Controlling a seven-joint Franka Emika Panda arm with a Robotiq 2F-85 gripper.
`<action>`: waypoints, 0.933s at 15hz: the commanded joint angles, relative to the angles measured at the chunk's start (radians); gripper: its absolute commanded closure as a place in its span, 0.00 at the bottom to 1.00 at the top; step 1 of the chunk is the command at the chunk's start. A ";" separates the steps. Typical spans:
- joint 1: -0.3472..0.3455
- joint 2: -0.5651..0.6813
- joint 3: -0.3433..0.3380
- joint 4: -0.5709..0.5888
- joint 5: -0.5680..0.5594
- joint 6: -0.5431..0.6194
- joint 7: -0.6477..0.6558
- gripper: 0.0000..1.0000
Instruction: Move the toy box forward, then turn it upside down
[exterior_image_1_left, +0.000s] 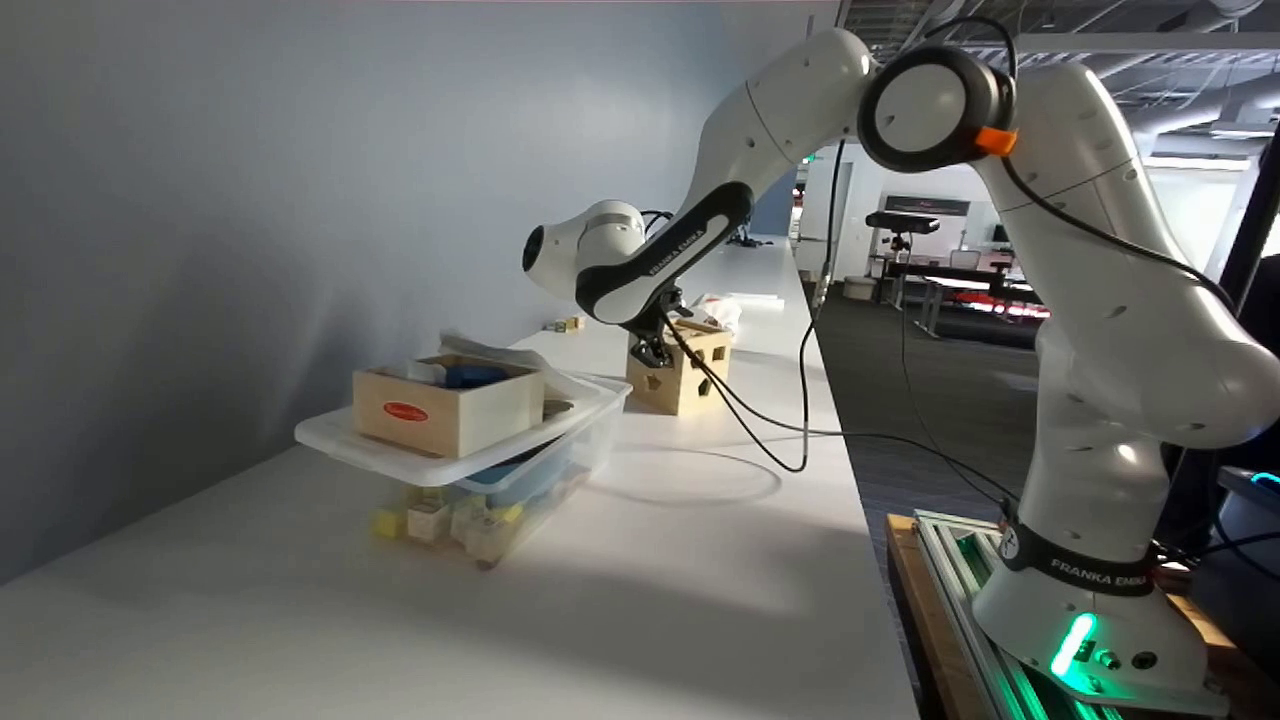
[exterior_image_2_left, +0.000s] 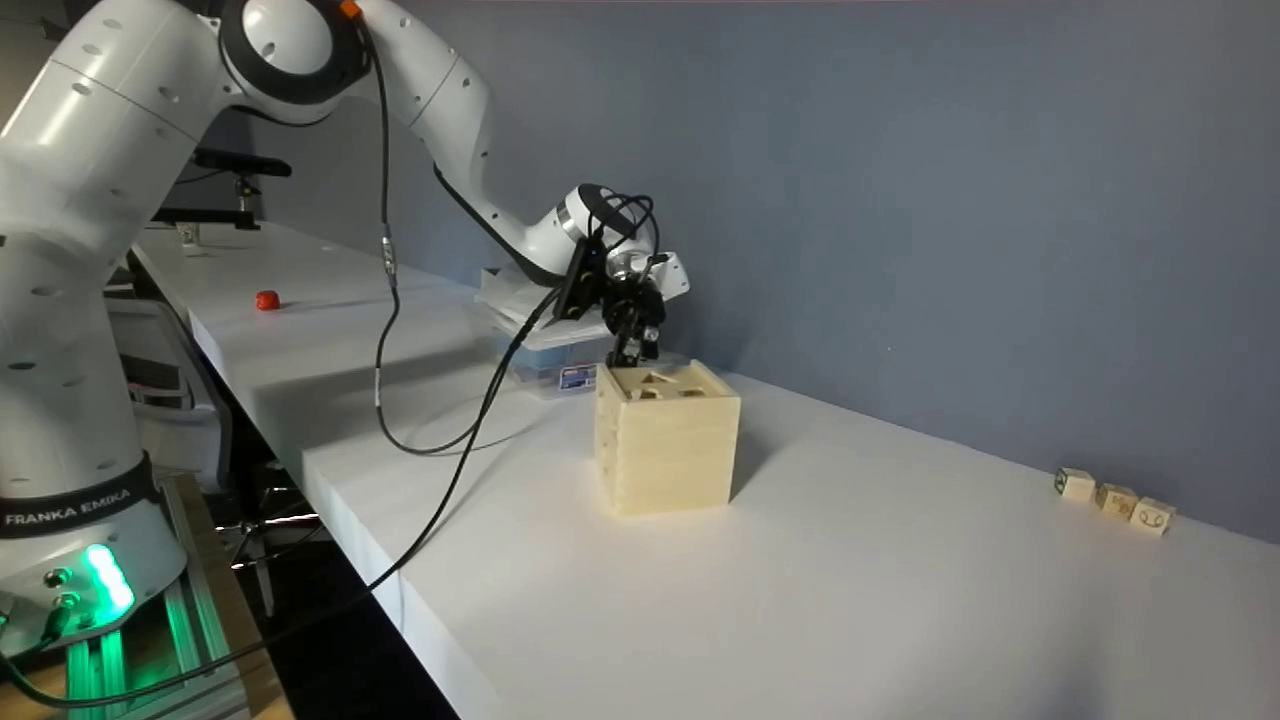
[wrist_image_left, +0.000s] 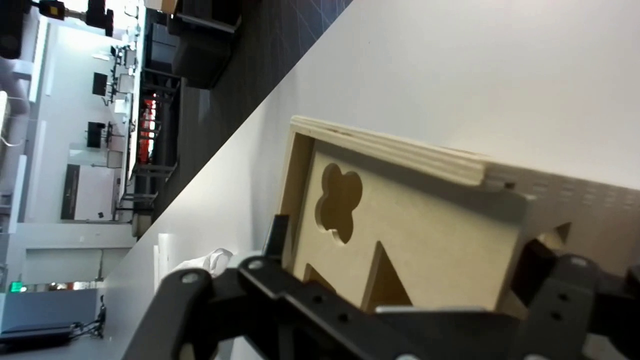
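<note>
The toy box is a light-tan wooden cube that stands upright on the white table; it shows in both exterior views (exterior_image_1_left: 690, 395) (exterior_image_2_left: 668, 455). Its recessed top has cut-out holes and fills the middle of the wrist view (wrist_image_left: 440, 245). My gripper (exterior_image_1_left: 655, 352) is at the box's upper edge, and in an exterior view (exterior_image_2_left: 634, 345) it is at the far top corner. In the wrist view my gripper's (wrist_image_left: 407, 250) fingers are wide apart, one at each side of the box's top. I cannot tell whether they touch the walls. The fingertip on the right is partly hidden.
A clear plastic tub (exterior_image_1_left: 590, 450) holds blocks, with a flat wooden box (exterior_image_1_left: 405, 410) on its lid. Three small blocks (exterior_image_2_left: 1115, 500) lie by the wall (exterior_image_2_left: 950, 250). A red object (exterior_image_2_left: 267, 300) lies farther back. Cables (exterior_image_1_left: 800, 400) hang in a loop beside the box.
</note>
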 joint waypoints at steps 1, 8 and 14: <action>-0.012 -0.025 0.006 -0.020 -0.033 -0.045 -0.038 0.00; -0.046 -0.066 0.027 -0.044 -0.014 0.040 -0.050 0.41; -0.120 -0.207 0.036 -0.069 0.133 0.233 -0.143 0.82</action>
